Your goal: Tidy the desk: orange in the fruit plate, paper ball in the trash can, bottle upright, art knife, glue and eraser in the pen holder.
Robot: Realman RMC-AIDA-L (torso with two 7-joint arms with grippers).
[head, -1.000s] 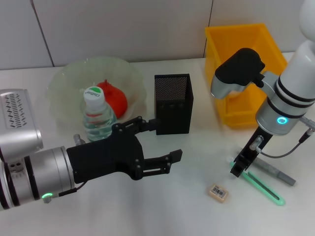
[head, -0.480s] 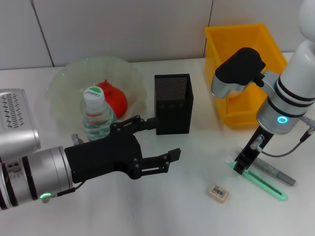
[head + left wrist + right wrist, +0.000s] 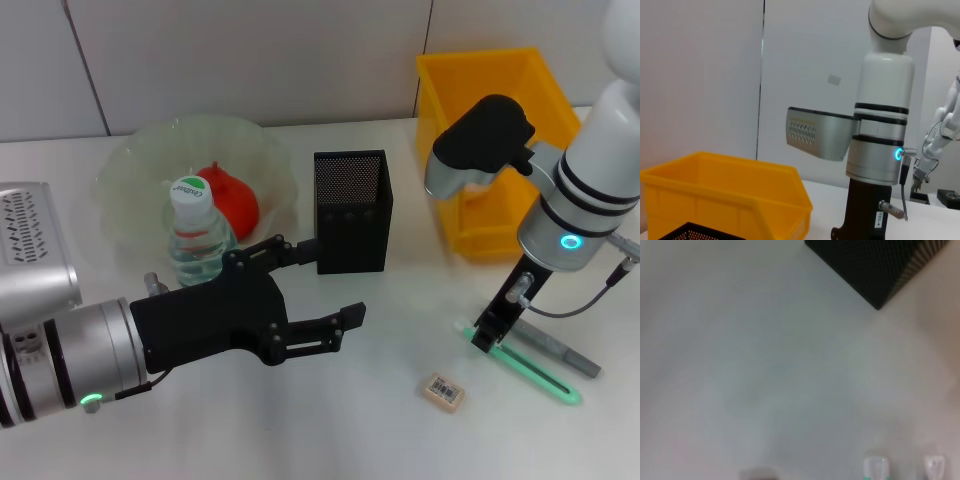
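On the left, the plate [image 3: 130,170] holds the orange [image 3: 232,200], and the bottle [image 3: 198,240] stands upright at its near rim. The left hand [image 3: 310,290] hovers with fingers spread wide, holding nothing, beside the pen holder [image 3: 352,212]. The eraser [image 3: 444,391] lies on the bench [image 3: 380,430]. Rightmost, in front of the bin [image 3: 500,130], the right hand [image 3: 487,335] sits low over the green knife [image 3: 525,372]; I cannot tell its opening. Picking up the knife looks to be the current step; next it must be lifted and carried to the pen holder.

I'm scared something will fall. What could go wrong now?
The right gripper is low over a thin green tool lying flat on the table; it could slip away. The left gripper, jaws open, sits close to the upright bottle and pen holder and might bump them.
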